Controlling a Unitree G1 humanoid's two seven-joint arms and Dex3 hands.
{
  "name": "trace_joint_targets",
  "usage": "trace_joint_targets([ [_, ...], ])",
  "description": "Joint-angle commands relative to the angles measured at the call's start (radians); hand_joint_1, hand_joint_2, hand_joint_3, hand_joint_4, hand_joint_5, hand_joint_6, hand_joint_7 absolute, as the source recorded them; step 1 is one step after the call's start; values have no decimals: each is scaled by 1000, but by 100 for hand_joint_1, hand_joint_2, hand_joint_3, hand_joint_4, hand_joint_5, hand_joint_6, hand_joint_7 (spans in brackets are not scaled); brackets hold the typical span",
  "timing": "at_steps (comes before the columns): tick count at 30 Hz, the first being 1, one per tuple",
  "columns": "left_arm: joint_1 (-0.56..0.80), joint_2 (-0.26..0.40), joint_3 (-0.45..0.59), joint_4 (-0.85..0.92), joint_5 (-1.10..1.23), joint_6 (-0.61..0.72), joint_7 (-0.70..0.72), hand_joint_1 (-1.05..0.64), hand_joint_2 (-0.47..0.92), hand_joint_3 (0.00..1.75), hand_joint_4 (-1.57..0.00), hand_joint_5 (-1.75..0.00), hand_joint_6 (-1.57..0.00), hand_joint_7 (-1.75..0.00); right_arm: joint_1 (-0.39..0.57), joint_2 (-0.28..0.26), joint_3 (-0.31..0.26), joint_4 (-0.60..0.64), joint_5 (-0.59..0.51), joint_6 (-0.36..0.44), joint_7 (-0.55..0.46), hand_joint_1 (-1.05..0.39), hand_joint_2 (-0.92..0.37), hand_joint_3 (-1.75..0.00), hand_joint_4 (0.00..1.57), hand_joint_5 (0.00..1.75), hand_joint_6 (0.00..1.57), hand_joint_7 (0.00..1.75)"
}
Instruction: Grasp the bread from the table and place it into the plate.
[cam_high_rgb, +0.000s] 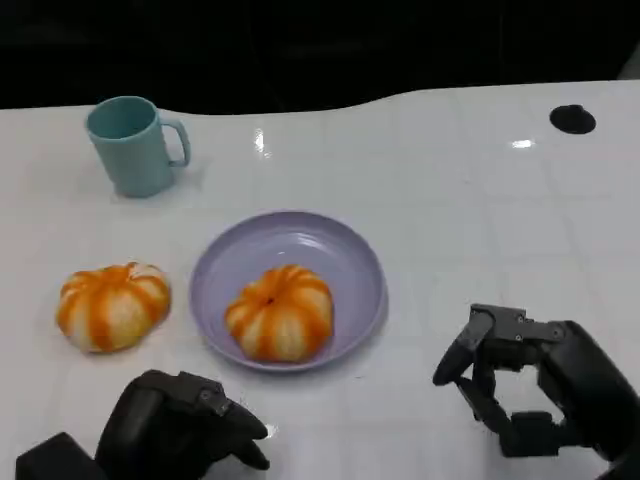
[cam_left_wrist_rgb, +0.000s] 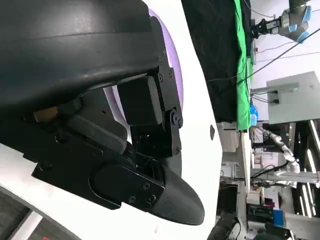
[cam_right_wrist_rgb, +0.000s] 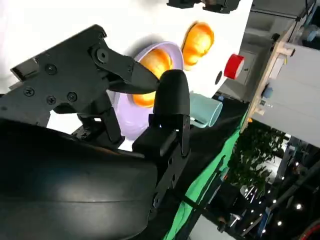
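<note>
Head view: with both the left hand (cam_high_rgb: 190, 430) and right hand (cam_high_rgb: 510, 385) released and empty, the second orange-striped round bread roll (cam_high_rgb: 112, 305) could be knocked toward the teal ceramic mug (cam_high_rgb: 135, 145) if approached carelessly, while one roll (cam_high_rgb: 280, 312) sits in the lavender round plate (cam_high_rgb: 350, 255).

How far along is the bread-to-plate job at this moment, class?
Done: one bread already lies in the purple plate. In hand: nothing; the left robot hand and right robot hand both hover over the table, holding nothing. Left: a second bread sits on the table beside the plate, if it also counts.
</note>
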Motion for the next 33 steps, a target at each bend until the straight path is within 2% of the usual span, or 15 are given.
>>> trace_joint_targets([
  [1,2,17,7,4,-2,-8,4,-105,90,0,-145,-65,-157,-22,26,14,-7,25,-21,-42,-22,-13,-48,-125,88,175,69,159],
  [7,2,17,9,7,-5,-19,-1,-105,90,0,-145,-65,-157,-23,19,30,-16,92,-32,-116,-39,-19,-47,-127,87,175,69,160],
  [16,4,16,10,8,-4,-15,3,-105,90,0,-145,-65,-157,-23,12,41,-24,140,-22,-164,-27,-19,-49,-124,88,175,67,162],
  [23,2,19,10,8,-6,-16,-1,-105,90,0,-145,-64,-157,-22,2,43,-25,166,-27,-192,-28,-20,-48,-125,87,175,67,162],
  [33,2,18,10,12,-2,-16,4,-105,90,0,-145,-64,-157,-22,-10,41,-28,172,-34,-182,-30,-19,-48,-126,87,175,69,160],
])
